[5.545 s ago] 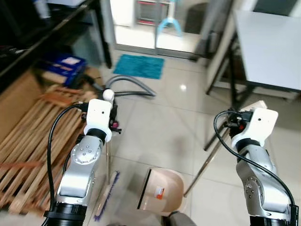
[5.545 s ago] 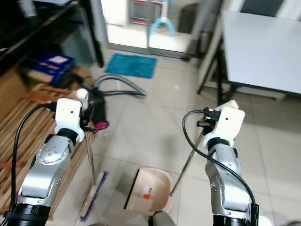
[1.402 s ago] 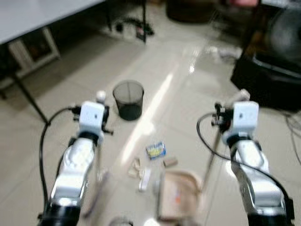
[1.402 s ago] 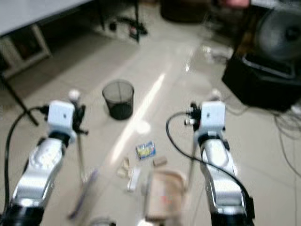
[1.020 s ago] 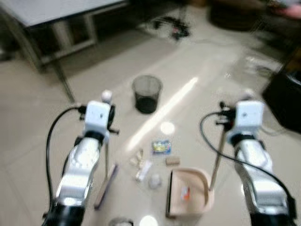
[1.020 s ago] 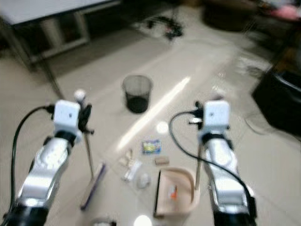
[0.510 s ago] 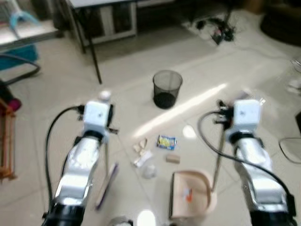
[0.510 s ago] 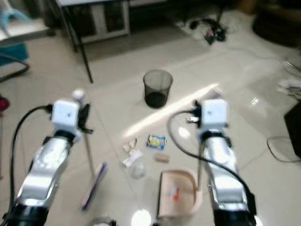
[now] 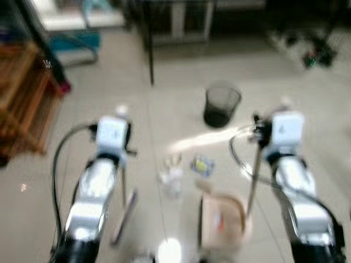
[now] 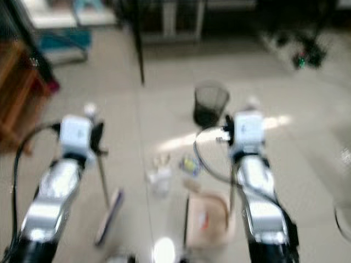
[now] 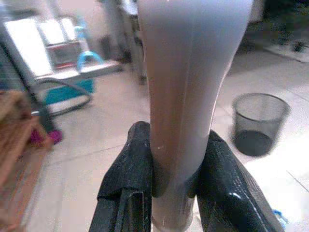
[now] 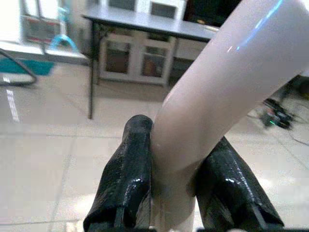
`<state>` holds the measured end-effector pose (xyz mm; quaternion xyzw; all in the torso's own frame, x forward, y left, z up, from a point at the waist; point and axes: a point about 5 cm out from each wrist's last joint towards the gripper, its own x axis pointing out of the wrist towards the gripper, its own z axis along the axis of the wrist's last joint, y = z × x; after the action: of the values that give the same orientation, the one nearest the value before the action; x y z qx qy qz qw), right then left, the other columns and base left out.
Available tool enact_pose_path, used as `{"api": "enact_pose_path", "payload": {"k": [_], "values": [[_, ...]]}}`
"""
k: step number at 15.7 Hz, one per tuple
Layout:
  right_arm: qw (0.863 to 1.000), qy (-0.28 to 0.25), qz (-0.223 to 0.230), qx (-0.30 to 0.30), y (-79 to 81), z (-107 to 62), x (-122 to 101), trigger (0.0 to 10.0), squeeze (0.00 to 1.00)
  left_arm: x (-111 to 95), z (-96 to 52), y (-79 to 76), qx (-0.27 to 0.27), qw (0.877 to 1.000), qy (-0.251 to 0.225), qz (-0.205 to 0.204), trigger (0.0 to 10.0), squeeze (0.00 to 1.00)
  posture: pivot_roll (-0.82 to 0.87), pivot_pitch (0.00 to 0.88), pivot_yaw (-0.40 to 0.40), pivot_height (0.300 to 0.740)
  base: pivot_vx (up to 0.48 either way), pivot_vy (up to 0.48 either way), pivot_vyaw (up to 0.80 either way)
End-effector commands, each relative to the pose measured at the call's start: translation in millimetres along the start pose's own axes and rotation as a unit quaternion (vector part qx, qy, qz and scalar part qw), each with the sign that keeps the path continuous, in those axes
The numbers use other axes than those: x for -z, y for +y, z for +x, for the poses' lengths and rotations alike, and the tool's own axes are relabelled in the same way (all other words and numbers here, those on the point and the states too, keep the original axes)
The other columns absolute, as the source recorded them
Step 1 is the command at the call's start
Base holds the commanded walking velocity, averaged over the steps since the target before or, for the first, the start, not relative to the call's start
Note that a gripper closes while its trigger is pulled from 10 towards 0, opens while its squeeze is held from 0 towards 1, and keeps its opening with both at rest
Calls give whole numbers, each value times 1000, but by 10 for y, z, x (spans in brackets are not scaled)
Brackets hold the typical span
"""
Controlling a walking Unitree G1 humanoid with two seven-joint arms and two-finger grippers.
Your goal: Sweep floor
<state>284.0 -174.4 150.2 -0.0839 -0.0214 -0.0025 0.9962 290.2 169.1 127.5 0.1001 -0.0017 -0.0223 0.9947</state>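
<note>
My left gripper is shut on the pale broom handle. The shaft runs down to the broom head on the floor at lower left. My right gripper is shut on the white dustpan handle. The beige dustpan rests on the tiles below it. Litter lies between them: crumpled pale scraps and a blue-yellow packet. The eye views are blurred.
A black mesh bin stands beyond the litter. A dark table leg rises behind it, with white cabinets further back. Wooden slats lie at far left. Cables lie at the back right.
The camera has swung, so the whole scene has shifted and blurred; the wooden slats now show at left. Both grippers keep hold of their handles.
</note>
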Motion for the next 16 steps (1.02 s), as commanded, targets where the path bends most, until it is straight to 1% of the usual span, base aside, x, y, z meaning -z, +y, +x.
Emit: {"api": "enact_pose_path", "payload": {"k": [1, 3, 5, 7, 8, 10, 16], "values": [[1000, -17, -9, 9, -47, 8, -60, 10000, 0, -91, 26, -14, -6, 1000, -17, -10, 10000, 0, -19, 86, 10, 740, 0, 0, 0], [1000, -20, -13, 18, -41, 21, -37, 10000, 0, -111, 32, -20, -6, 1000, -25, 5, 10000, 0, -20, 87, 11, 740, 0, 0, 0], [1000, -15, -2, 22, -49, 20, -23, 10000, 0, -123, 48, -27, -9, 999, -31, 13, 10000, 0, -20, 91, 14, 740, 0, 0, 0], [999, -20, 7, 25, -60, 10, -37, 10000, 0, -132, 50, -39, -6, 999, -36, 9, 10000, 0, -20, 90, 14, 740, 0, 0, 0], [999, -23, 20, 28, -63, 13, -39, 10000, 0, -147, 51, -42, -4, 999, -42, 7, 10000, 0, -18, 89, 15, 740, 0, 0, 0], [999, -28, 19, 27, -50, 18, -47, 10000, 0, -164, 53, -39, 0, 999, -47, 1, 10000, 0, -17, 87, 14, 740, 0, 0, 0], [999, -35, 24, 29, -45, 16, -58, 10000, 0, -166, 56, -41, 9, 999, -51, -5, 10000, 0, -16, 72, 17, 740, 272, 0, 0]]}}
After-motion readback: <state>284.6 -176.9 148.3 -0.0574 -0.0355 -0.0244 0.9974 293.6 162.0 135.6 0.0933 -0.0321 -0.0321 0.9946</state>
